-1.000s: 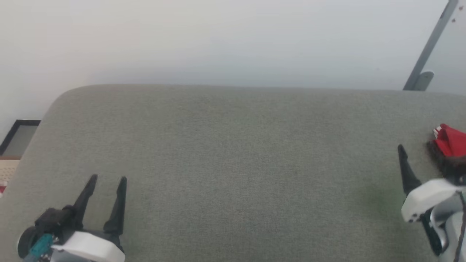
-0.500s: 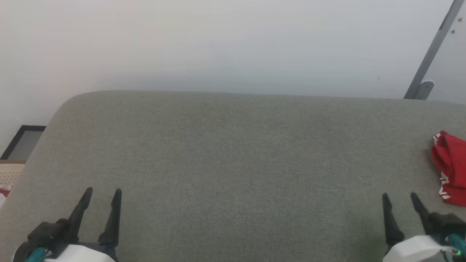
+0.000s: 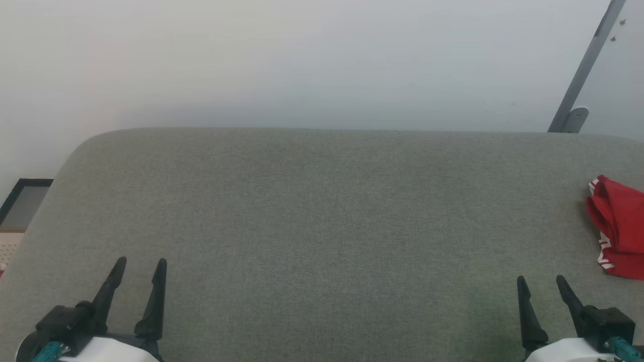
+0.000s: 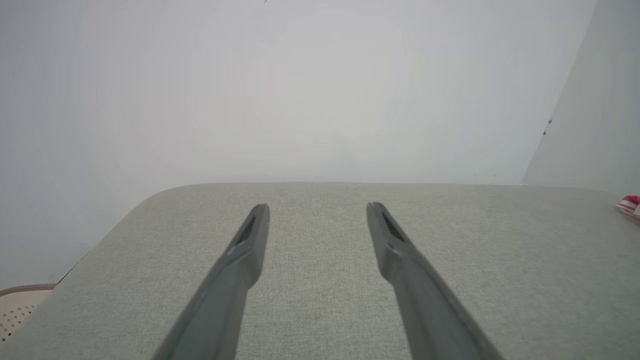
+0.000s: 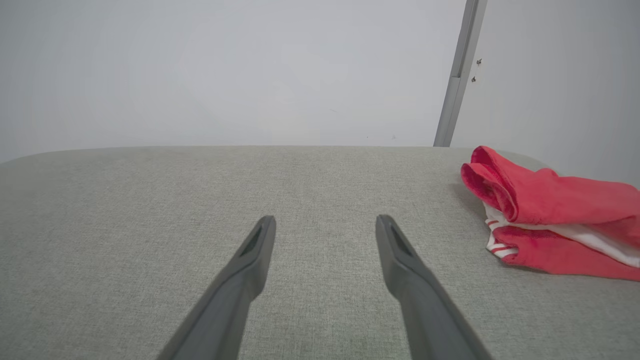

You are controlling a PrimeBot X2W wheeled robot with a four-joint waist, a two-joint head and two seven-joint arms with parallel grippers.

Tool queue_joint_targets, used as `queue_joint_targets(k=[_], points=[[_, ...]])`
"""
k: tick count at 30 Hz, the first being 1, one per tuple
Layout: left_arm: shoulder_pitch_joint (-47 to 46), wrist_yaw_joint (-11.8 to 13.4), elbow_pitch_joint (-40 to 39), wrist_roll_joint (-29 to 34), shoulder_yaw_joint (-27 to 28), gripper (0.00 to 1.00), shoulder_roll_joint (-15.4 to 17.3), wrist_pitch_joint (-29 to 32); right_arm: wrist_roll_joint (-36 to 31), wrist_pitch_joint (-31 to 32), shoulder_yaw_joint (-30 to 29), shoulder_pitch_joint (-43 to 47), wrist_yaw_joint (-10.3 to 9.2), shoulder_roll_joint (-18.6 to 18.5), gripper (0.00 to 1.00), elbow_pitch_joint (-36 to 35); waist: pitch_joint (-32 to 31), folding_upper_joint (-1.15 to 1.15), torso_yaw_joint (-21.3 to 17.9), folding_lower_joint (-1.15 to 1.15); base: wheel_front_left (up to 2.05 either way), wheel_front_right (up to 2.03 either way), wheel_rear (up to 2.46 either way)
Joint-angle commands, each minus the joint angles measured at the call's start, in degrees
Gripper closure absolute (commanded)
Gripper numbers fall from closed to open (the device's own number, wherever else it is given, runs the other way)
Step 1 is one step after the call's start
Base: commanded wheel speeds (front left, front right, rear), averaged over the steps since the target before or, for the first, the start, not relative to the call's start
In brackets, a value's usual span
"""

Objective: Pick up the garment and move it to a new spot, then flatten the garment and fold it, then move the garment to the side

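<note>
Red garment [image 3: 619,226] lies folded at the right side of the grey fabric-covered bench [image 3: 322,211], with a white striped trim band showing along its left edge. Left tool [image 3: 141,262] is raised at the near left, fingers apart, holding nothing. Right tool [image 3: 540,279] is at the near right, fingers apart and empty, near the garment but not touching it.

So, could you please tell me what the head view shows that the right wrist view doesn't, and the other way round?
Head view adds: the open left gripper at lower left, and a dark frame past the left corner of the cushion. Right wrist view adds: the broad white layer between the red folds of the garment. Both share: the open, empty right gripper, the folded garment lying to its right and apart from it, the grey cushion, and the slanted metal strip on the wall.
</note>
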Motion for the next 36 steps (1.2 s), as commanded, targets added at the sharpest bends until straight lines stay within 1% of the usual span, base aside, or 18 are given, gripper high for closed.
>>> queue_joint_targets(k=[1,8,14,15,17,20,22,23,28,29,36], points=[[-0.1,-0.3,-0.3,0.6,0.0,0.0,-0.3,-0.2,-0.4,-0.2,-0.1,0.3,-0.11,0.2,0.0,-0.5,0.0,0.0,-0.1,0.0,0.0,0.0,0.0],[0.2,-0.2,-0.6,0.5,0.2,0.0,-0.7,-0.2,-0.7,-0.2,-0.4,0.5,-0.11,0.4,0.0,-0.7,0.0,0.0,0.0,0.0,0.0,0.0,0.0],[0.7,-0.3,-2.0,0.1,1.7,0.0,-1.6,-0.2,-0.9,-0.1,-0.3,0.2,-0.11,0.5,0.0,-0.4,-0.1,0.0,0.1,0.0,0.0,0.0,0.0],[0.0,-0.2,-1.6,0.3,1.4,1.0,-1.6,0.0,-0.6,0.0,-0.3,0.0,0.0,0.5,1.0,-0.2,-0.1,0.0,0.1,0.0,0.0,0.0,0.0],[0.3,-0.2,-0.6,0.2,1.1,1.0,-2.1,0.1,-0.5,0.2,-0.3,0.2,0.01,0.7,1.0,0.9,-0.1,0.0,0.1,0.0,0.0,0.0,0.0],[-0.3,-0.2,0.1,-4.4,1.5,1.0,-3.2,1.5,4.9,2.4,-1.0,-1.2,0.01,0.8,1.0,1.6,0.0,0.0,-0.1,0.0,0.0,0.0,0.0],[-0.6,-0.2,0.3,-6.3,1.7,1.0,-3.5,2.1,7.3,3.0,-0.9,-1.4,0.0,0.8,1.0,1.5,0.0,0.0,-0.2,0.0,0.0,0.0,0.0],[-1.0,-0.2,0.5,-9.0,1.9,1.0,-4.0,2.9,10.8,3.6,-0.6,-1.5,0.0,0.8,1.0,1.1,0.1,0.0,-0.2,0.0,0.0,0.0,0.0],[-1.7,-0.2,1.0,-13.4,2.3,1.0,-4.9,4.3,16.3,4.7,-0.2,-1.9,0.0,0.9,1.0,0.5,0.2,0.0,-0.4,0.0,0.0,0.0,0.0],[-2.0,-0.2,1.1,-15.1,2.5,1.0,-5.2,4.8,18.4,5.1,-0.1,-2.1,0.0,0.9,1.0,0.4,0.3,0.0,-0.5,0.0,0.0,0.0,0.0],[-2.9,-0.2,1.7,-20.7,3.0,1.0,-6.3,6.5,25.4,6.7,0.2,-2.8,-0.01,0.9,1.0,0.0,0.5,0.0,-0.7,0.0,0.0,0.0,0.0]])
